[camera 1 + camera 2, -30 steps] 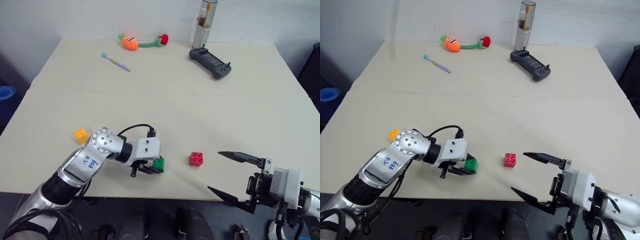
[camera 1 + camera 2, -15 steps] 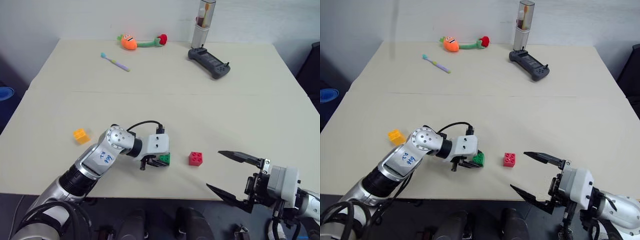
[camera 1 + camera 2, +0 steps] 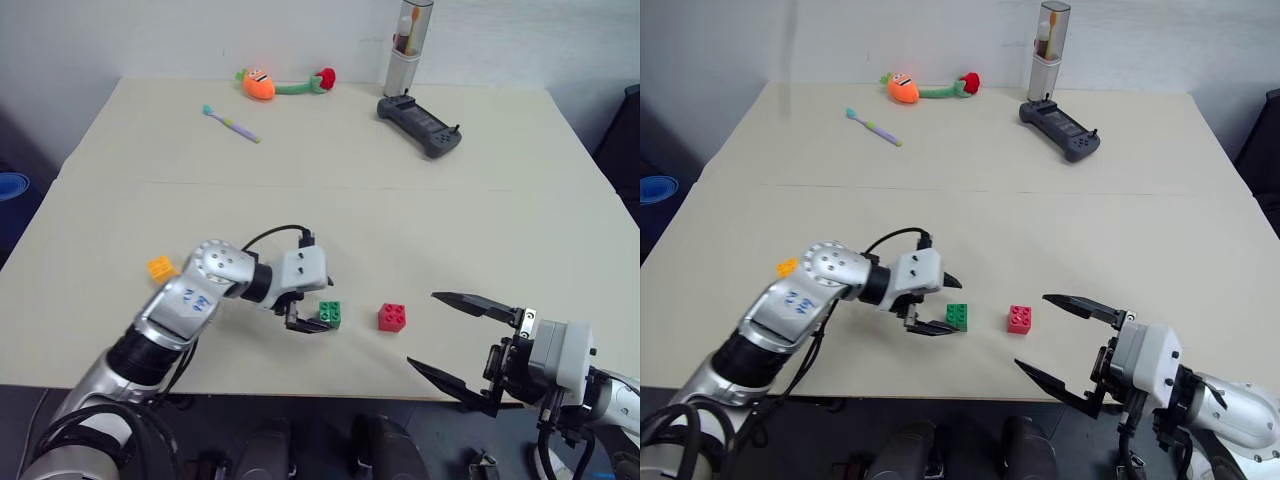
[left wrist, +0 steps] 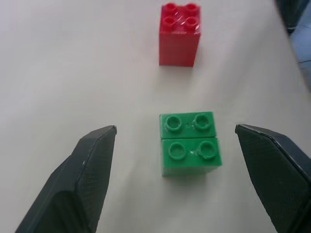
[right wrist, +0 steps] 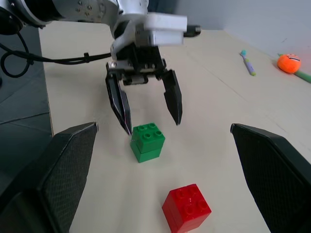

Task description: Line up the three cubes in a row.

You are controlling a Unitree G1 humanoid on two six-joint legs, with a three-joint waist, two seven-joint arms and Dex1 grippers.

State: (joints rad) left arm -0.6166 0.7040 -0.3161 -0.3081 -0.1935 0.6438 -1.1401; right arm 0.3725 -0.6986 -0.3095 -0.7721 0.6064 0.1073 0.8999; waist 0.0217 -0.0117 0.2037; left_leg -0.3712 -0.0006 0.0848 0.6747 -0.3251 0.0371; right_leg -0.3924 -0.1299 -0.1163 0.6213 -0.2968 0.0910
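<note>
Your left gripper stands with its fingers spread and empty, the green cube sitting on the table just off its fingertips, below the middle of the left eye frame. In the left wrist view the green cube lies between the two fingers, touching neither. Your right gripper hangs wide open at the lower right, holding nothing, near the table's front edge.

The red cube rests just right of the green one, with a small gap between them, so those two already form the start of a row. The yellow-orange cube lies well apart, at centre left, partly hidden behind your left arm.

By my reading, the green cube's placement is finished and the third cube is the step ahead. You would need to draw the left gripper clear without nudging the green cube, swing toward the yellow-orange one, and set it left of green on the same line.
</note>
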